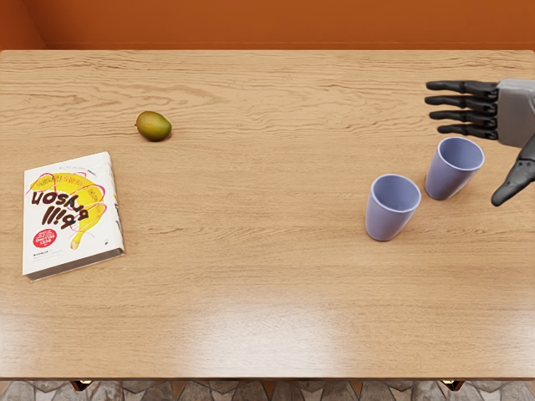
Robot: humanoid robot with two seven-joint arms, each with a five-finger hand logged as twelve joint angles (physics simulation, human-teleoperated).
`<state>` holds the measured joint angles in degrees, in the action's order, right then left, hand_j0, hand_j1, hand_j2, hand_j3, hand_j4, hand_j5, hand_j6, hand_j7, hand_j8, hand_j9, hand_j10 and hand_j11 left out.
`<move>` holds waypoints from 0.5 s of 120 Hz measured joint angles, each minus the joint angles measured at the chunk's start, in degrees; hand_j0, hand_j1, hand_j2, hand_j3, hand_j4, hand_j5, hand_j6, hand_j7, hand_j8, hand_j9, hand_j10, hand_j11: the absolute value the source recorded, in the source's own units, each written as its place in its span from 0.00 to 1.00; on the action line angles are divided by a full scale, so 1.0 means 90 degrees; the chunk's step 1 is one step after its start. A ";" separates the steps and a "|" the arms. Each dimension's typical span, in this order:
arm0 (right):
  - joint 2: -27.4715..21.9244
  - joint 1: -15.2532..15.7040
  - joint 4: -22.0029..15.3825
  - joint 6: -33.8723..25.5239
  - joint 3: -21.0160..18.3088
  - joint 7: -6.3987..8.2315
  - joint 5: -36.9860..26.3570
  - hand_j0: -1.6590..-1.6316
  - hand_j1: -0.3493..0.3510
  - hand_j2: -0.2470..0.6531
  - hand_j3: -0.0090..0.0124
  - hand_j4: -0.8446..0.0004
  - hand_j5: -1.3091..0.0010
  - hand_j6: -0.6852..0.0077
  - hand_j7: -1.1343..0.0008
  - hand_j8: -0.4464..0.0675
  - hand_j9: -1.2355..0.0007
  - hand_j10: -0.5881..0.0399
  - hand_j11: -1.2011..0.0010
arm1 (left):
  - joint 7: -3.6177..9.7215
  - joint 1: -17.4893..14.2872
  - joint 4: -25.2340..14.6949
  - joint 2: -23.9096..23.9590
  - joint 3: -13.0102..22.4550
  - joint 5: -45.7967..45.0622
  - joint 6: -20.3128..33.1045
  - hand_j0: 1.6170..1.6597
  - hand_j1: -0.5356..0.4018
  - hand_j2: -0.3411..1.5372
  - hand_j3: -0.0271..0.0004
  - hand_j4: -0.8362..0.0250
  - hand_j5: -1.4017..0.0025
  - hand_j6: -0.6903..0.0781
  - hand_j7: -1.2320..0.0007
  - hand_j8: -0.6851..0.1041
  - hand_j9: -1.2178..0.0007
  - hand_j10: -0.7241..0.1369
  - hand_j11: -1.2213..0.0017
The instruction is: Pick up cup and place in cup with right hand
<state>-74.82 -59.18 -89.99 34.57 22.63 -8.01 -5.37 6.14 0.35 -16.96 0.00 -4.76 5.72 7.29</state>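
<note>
We see the right hand (508, 119) come in from the right edge of our view, and it is wide open. Its four fingers are almost straight and point to the left, one beside the other, and the thumb stands well away from them, directed down and to the left in the picture. It holds nothing.

The two cups, both blue-violet, stand upright on the table (251, 309), on its right part. The farther cup (452, 174) is the one closest to the hand. In our view its rim lies just below the lowest finger, and its body is to the left of the thumb, so it appears in the opening between them. We cannot tell how high the hand is above the table.

The nearer cup (390, 215) stands to the left of the farther cup and closer to us, with a small gap between the two. It is further from the hand, to the left of the thumb tip and a little lower in the picture.

Well apart from the cups, on the left part of the table, we see a white book (71, 213) lying flat, and behind it a green-brown mango (154, 126).
</note>
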 joint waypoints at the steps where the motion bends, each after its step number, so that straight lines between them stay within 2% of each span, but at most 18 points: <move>1: -0.0001 -0.0001 0.0007 0.0004 -0.0007 0.0002 0.0001 0.04 0.00 0.28 0.42 0.99 1.00 0.98 1.00 0.86 1.00 0.93 1.00 | 0.0000 0.0000 0.0000 0.0000 0.0000 0.0000 0.0000 0.96 0.94 0.18 0.98 0.97 1.00 0.90 1.00 0.87 1.00 0.84 1.00; 12: 0.0020 -0.0015 0.0059 0.0031 -0.0050 0.0012 0.0015 0.04 0.00 0.28 0.42 1.00 1.00 0.98 1.00 0.86 1.00 0.93 1.00 | -0.0002 0.0000 0.0000 0.0000 0.0000 0.0000 0.0000 0.96 0.94 0.18 0.98 0.97 1.00 0.90 1.00 0.87 1.00 0.84 1.00; 20: 0.0444 -0.0112 0.0117 0.0041 -0.0033 -0.0002 -0.0034 0.04 0.00 0.28 0.42 1.00 1.00 0.98 1.00 0.86 1.00 0.93 1.00 | 0.0000 0.0000 0.0000 0.0000 -0.0001 0.0001 0.0000 0.96 0.94 0.18 0.98 0.97 1.00 0.90 1.00 0.87 1.00 0.84 1.00; 23: 0.0645 -0.0199 0.0141 0.0043 -0.0036 -0.0059 -0.0133 0.04 0.00 0.28 0.42 1.00 1.00 0.98 1.00 0.86 1.00 0.93 1.00 | 0.0000 0.0000 0.0000 0.0000 -0.0001 0.0001 0.0000 0.96 0.94 0.18 0.98 0.97 1.00 0.90 1.00 0.87 1.00 0.84 1.00; 28: 0.0972 -0.0337 0.0166 0.0045 -0.0040 -0.0289 -0.0311 0.04 0.00 0.28 0.42 1.00 1.00 0.98 1.00 0.86 1.00 0.93 1.00 | 0.0000 0.0000 0.0000 0.0000 0.0000 0.0000 0.0000 0.96 0.94 0.18 0.98 0.97 1.00 0.90 1.00 0.87 1.00 0.84 1.00; 32: 0.1217 -0.0443 0.0166 0.0017 -0.0040 -0.0564 -0.0520 0.04 0.00 0.28 0.42 1.00 1.00 0.98 1.00 0.86 1.00 0.93 1.00 | 0.0000 0.0000 0.0000 0.0000 0.0000 0.0000 0.0000 0.96 0.94 0.18 0.98 0.97 1.00 0.90 1.00 0.87 1.00 0.84 1.00; 38: 0.1559 -0.0562 0.0124 -0.0403 -0.0045 -0.0897 -0.1030 0.04 0.00 0.28 0.42 1.00 1.00 0.98 1.00 0.86 1.00 0.93 1.00 | 0.0000 0.0000 0.0000 0.0000 0.0000 0.0000 0.0000 0.96 0.94 0.18 0.98 0.97 1.00 0.90 1.00 0.87 1.00 0.84 1.00; 43: 0.1753 -0.0612 -0.0022 -0.1036 -0.0085 -0.1127 -0.1465 0.04 0.00 0.28 0.42 1.00 1.00 0.98 1.00 0.86 1.00 0.93 1.00 | 0.0001 0.0000 0.0000 0.0000 0.0001 0.0000 0.0000 0.96 0.94 0.18 0.98 0.97 1.00 0.90 1.00 0.87 1.00 0.84 1.00; 54: 0.1956 -0.0663 -0.0620 -0.2783 -0.0355 -0.1605 -0.2333 0.04 0.00 0.28 0.42 1.00 1.00 0.98 1.00 0.86 1.00 0.93 1.00 | 0.0000 0.0000 0.0000 0.0000 0.0001 -0.0001 0.0000 0.96 0.94 0.18 0.98 0.97 1.00 0.90 1.00 0.87 1.00 0.84 1.00; 60: 0.2019 -0.0673 -0.0808 -0.3403 -0.0554 -0.1807 -0.2651 0.04 0.00 0.28 0.42 1.00 1.00 0.98 1.00 0.86 1.00 0.93 1.00 | -0.0001 0.0000 0.0000 0.0000 0.0001 -0.0001 0.0000 0.96 0.94 0.18 0.98 0.97 1.00 0.90 1.00 0.87 1.00 0.84 1.00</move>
<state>-56.65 -65.24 -97.26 3.94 17.64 -24.28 -29.22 6.12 0.35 -16.96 0.00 -4.75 5.72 7.29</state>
